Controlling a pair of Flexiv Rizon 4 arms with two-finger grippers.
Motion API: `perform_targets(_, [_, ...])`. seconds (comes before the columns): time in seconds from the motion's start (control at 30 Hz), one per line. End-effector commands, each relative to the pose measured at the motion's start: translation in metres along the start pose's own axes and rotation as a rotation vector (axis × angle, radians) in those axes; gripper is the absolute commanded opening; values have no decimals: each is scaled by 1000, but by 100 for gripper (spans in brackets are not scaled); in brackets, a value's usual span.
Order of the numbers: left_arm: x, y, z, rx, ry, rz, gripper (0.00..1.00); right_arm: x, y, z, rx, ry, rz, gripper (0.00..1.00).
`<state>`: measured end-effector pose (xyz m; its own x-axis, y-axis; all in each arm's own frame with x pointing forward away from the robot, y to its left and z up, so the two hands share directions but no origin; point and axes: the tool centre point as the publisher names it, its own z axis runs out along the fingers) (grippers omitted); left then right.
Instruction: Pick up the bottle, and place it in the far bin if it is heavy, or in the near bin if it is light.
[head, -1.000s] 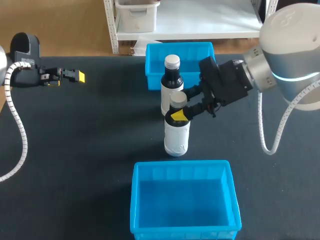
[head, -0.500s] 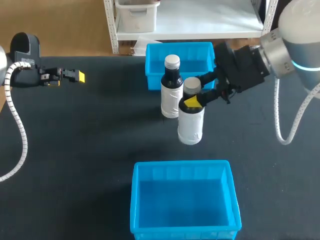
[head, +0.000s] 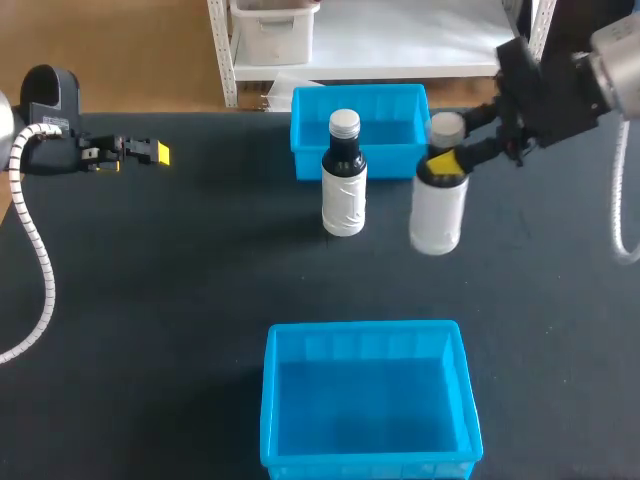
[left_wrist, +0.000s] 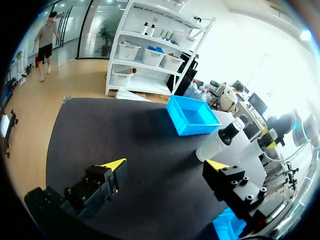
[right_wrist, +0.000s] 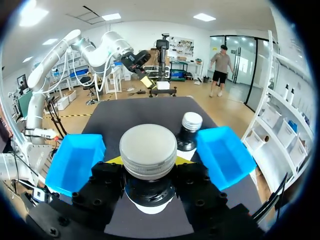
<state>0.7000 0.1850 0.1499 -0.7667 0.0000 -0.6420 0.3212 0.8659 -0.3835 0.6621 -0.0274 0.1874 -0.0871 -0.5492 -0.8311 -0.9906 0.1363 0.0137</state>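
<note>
Above the far left part of the black bench (head: 150, 300) are the left fingers (head: 158, 153), well apart from everything else. The left wrist view shows their yellow tips spread wide, with only bare bench between them.

At the bench's near edge, in the middle, sits the near bright-blue open plastic bin (head: 272, 400). Beyond it, a dark bottle with a white label and a silver screw cap (head: 344, 190) stands upright on the bench. It is just in front of the far bright-blue plastic bin (head: 310, 158) (whether it touches the bin's front wall I cannot tell).

Just right of that standing bottle, and apart from it, the white bottle with a dark neck and a grey screw cap (head: 437, 215) is upright, off the far bin's near right corner and outside both bins. The right fingers (head: 443, 163), on the arm coming in from the right, pinch it at the neck. In the right wrist view its cap sits squarely between them, yellow tips pressed to the neck from both sides. Ahead of it in that view is the standing bottle, with a blue bin to either side. The held bottle's base clears the bench.
</note>
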Motion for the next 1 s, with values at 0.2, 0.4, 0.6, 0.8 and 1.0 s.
perform_targets(0.2, [0,0,0,0,0,0,100,3,-33,-55,18,10,0,0])
perform_targets(0.4, [0,0,0,0,0,0,100,3,-65,-72,13,20,-23,0])
perform_targets(0.6, [0,0,0,0,0,0,100,1,-97,-81,-15,22,-44,0])
perform_targets(0.8, [0,0,0,0,0,0,100,-9,-125,-82,-17,24,-58,0])
perform_targets(1.0, [0,0,0,0,0,0,100,-26,-148,-75,-16,15,-64,0])
